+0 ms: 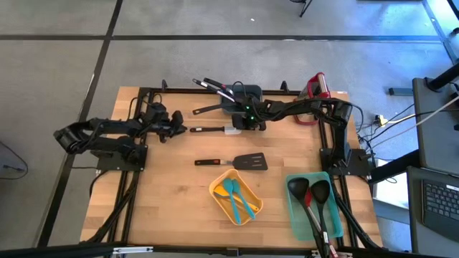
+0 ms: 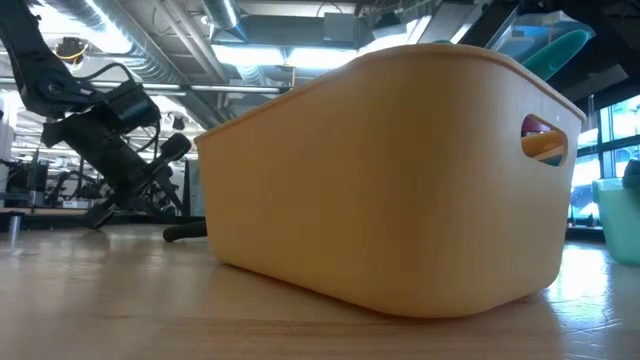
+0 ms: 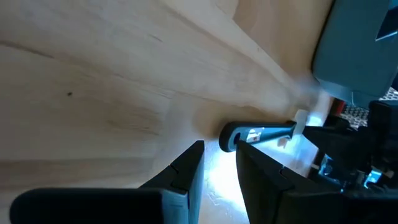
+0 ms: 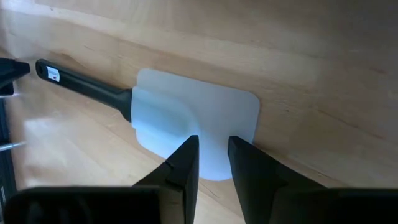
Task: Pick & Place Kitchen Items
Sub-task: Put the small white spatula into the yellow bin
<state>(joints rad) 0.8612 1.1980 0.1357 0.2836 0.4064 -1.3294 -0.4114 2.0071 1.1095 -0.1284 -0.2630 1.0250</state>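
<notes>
A spatula with a white head (image 4: 205, 115) and a black handle (image 1: 210, 130) lies flat on the wooden table, left of a dark bin (image 1: 240, 97) that holds several utensils. My left gripper (image 3: 219, 155) is low at the handle's free end (image 3: 231, 135), slightly open with nothing between its fingers. My right gripper (image 4: 213, 149) slants down over the white head, its fingers a little apart with the head's edge between them. A black turner (image 1: 237, 162) lies mid-table. Teal spatulas lie in a yellow basket (image 1: 215, 192). Black ladles lie in a teal tray (image 1: 292, 208). My right gripper's fingertips (image 4: 186, 152) are at one edge of the white head (image 4: 211, 171), slanting down from the table's right. I cannot tell whether they touch it. My left gripper's fingertips are just short of the handle's free end, and I see no touch.
The yellow basket (image 2: 400, 180) fills the low view and hides most of the table behind it. Both arms (image 1: 107, 136) (image 1: 315, 107) reach in from the sides along the far half. Bare wood lies at the near left. A red-handled item (image 1: 315, 84) sits at the far right corner.
</notes>
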